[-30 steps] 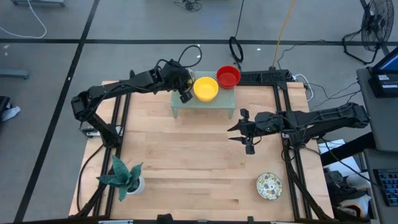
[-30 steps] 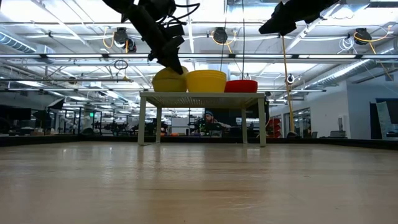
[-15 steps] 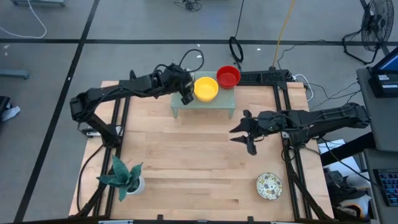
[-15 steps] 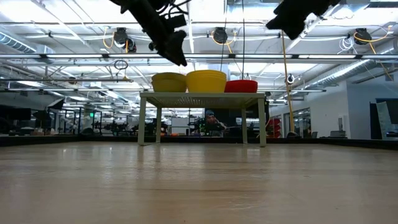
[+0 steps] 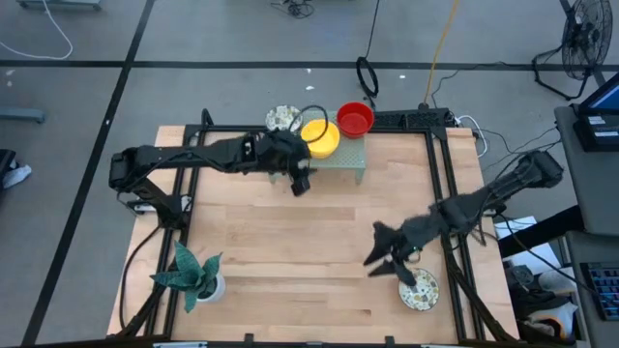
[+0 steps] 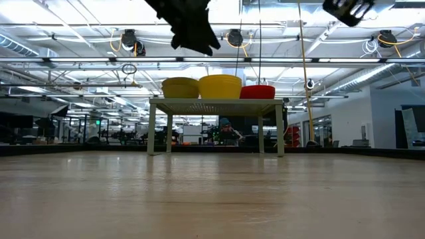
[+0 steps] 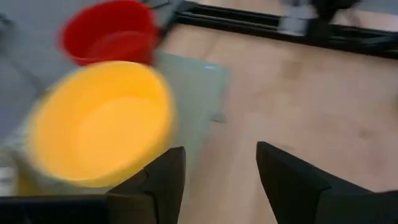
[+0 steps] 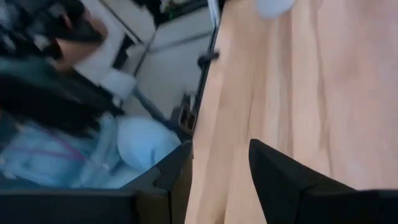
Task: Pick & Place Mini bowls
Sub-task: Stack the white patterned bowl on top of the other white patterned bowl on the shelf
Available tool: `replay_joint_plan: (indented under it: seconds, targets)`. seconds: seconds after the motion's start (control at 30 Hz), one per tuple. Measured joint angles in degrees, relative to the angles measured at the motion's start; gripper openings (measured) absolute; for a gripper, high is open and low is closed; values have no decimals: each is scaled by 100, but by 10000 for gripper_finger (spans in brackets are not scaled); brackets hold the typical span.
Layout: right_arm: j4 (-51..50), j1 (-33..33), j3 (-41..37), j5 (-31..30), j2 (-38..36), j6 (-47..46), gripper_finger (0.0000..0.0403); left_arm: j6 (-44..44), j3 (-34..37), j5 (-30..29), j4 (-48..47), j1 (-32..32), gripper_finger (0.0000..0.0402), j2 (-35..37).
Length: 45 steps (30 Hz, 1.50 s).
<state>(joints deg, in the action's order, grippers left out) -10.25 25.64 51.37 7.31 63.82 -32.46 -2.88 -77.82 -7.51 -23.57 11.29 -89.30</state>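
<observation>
Three mini bowls stand on the pale green rack [image 5: 340, 160]: a speckled one [image 5: 282, 118] at its left end, a yellow one [image 5: 319, 137] in the middle and a red one [image 5: 355, 120] at the right. Another speckled bowl [image 5: 418, 288] lies on the table near the right front corner. My left gripper [image 5: 300, 181] hangs open just in front of the rack, above bowl height [image 6: 192, 30]; the yellow bowl [image 7: 99, 127] lies ahead of its fingers. My right gripper [image 5: 389, 265] is open, just left of the speckled bowl on the table, high above the wood [image 6: 348, 8].
A green leafy plant in a white pot [image 5: 193, 275] stands at the near left corner. Black frame rails [image 5: 445, 193] run along the table's right side. Bare wood [image 5: 290, 242] stretches between the rack and the near edge.
My left gripper has let go of the bowl at the rack's left end, risen, and drawn back toward the table's near edge; the bowl stays on the rack. My right gripper has swung from the table's middle right toward the near edge, up to the speckled bowl there.
</observation>
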Motion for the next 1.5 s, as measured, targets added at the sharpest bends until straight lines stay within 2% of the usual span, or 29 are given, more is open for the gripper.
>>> replay_joint_plan:
  seconds: [0.1,0.2,0.37,0.53,0.7,0.87,1.0,1.23,1.5]
  targets:
    - [-134,408,0,-286,314,-115,144,-242,0,179,-33,-275,200,0]
    - [-377,675,0,-310,575,-680,144,-382,0,218,-29,-553,200,0]
    - [-841,1193,0,-314,935,-2171,144,-686,0,241,-65,-1002,200,0]
    - [-994,1751,0,-260,1206,-4070,144,-904,2,239,-75,-1430,200,0]
    - [-996,2109,0,-286,1252,-5065,144,-972,4,217,-79,-1771,200,0]
    - [-1225,2363,0,-909,1251,-5482,144,-1156,4,160,-76,-2032,200,0]
    - [-1629,2448,0,-1186,1279,-5810,144,-1263,4,159,-115,-2199,200,0]
    - [-2342,2491,-2,-1116,1443,-6396,144,-1341,4,149,-116,-2377,200,0]
    - [-2502,2488,-2,-1017,1625,-6358,144,-1383,4,149,-114,-2418,200,0]
